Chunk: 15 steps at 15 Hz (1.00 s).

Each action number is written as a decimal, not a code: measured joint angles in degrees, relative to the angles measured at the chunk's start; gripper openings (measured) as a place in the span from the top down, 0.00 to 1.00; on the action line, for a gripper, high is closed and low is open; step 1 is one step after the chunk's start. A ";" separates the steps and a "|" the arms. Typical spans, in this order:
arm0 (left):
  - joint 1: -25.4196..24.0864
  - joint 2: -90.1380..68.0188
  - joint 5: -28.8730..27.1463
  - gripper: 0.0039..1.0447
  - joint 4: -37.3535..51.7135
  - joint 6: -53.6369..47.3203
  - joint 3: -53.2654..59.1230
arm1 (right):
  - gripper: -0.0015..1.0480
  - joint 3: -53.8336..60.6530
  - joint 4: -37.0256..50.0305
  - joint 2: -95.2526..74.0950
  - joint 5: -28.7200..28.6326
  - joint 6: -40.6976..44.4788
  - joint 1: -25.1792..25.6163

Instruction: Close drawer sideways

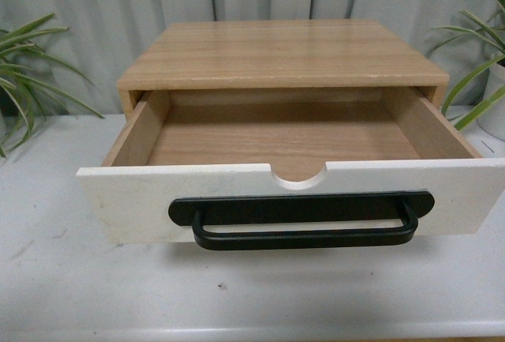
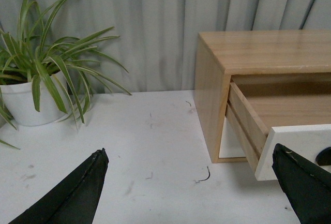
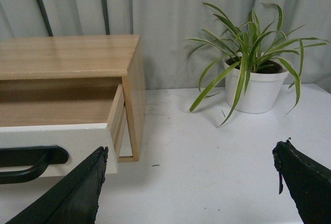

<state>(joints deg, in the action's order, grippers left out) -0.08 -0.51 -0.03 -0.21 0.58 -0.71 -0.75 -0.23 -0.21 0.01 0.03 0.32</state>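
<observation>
Drawer (image 1: 284, 144) sitting pulled out, full handle (image 1: 304, 238) showing in front view only; wrist views showing left hand (image 2: 189, 149), right hand (image 3: 190, 146) gaping wide.

No readable text, label, brand, number or sign in any view. Drawer (image 1: 142, 200) front was plain white, unmarked; black bar handle (image 1: 304, 223) bore no lettering. Wooden cabinet (image 1: 276, 54) top showed grain only. White plant pots (image 3: 256, 92) were blank. Curtain backdrop (image 2: 155, 27) and white table (image 1: 79, 279) carried only scuff marks, nothing legible.
</observation>
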 joint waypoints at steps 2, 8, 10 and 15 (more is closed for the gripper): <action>0.00 0.00 0.00 0.06 0.00 0.02 0.00 | 0.06 0.00 0.00 0.00 0.00 0.00 0.00; 0.00 0.00 0.00 0.06 0.00 0.00 0.00 | 0.06 0.00 0.00 0.00 0.00 0.00 0.00; 0.00 0.00 0.00 0.06 0.00 0.00 0.00 | 0.06 0.00 0.00 0.00 0.00 0.00 0.00; 0.00 0.00 0.00 0.06 0.00 0.00 0.00 | 0.06 0.00 0.00 0.00 0.00 0.00 0.00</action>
<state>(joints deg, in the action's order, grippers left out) -0.08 -0.51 -0.03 -0.21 0.58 -0.71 -0.75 -0.23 -0.21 0.01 0.03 0.32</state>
